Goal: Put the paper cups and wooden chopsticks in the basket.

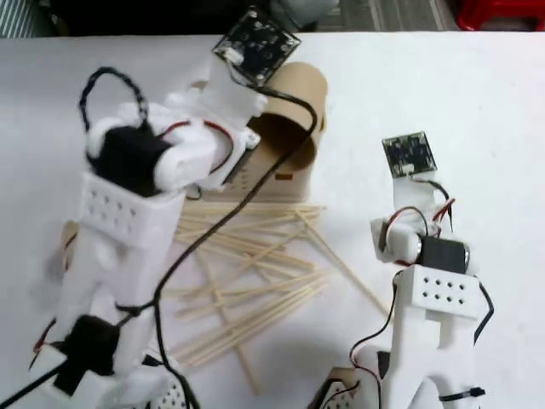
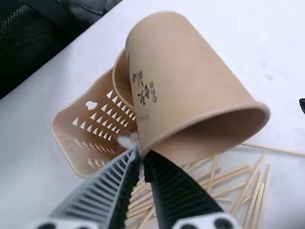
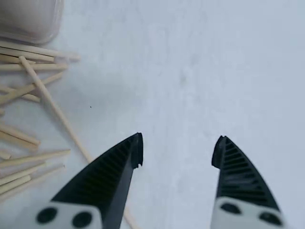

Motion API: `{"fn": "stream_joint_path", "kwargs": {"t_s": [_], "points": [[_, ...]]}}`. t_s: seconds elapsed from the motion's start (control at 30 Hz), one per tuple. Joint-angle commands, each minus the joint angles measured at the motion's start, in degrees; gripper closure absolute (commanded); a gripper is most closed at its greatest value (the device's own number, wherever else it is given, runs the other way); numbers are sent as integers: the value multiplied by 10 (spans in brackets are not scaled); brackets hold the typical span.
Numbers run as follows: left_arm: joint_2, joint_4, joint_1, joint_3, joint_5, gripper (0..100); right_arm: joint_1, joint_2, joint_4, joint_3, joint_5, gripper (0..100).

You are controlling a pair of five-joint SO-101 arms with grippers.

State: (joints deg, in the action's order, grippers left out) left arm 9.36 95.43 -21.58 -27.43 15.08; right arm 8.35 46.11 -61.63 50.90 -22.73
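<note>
While the left pincer (image 2: 141,153) clamps a paper cup (image 2: 190,86) over the basket (image 2: 78,131), the right pincer (image 3: 176,151) hangs with jaws apart; releasing the cup inside seems next.

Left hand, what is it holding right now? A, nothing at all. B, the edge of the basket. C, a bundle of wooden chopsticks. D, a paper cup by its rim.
D: the left hand is pinched shut on the rim of the paper cup, with the basket just beyond it.
</note>
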Motion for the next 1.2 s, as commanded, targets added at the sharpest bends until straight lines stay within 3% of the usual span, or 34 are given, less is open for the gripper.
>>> {"fn": "stream_joint_path", "kwargs": {"t_s": [0.0,0.2,0.57,0.8,0.9,1.17], "points": [[-28,-8,11,-16,-6,893,4,7,7,-3,4,755],[-31,-4,51,-66,-106,696,4,7,7,-3,4,755],[-32,-26,36,-85,-110,722,4,7,7,-2,4,755],[-28,39,44,-91,-104,722,4,12,2,-4,0,755],[-21,58,69,-91,-104,722,2,12,-52,-39,-2,755],[81,66,167,-72,-104,722,-7,8,-277,-225,-139,755]]}}
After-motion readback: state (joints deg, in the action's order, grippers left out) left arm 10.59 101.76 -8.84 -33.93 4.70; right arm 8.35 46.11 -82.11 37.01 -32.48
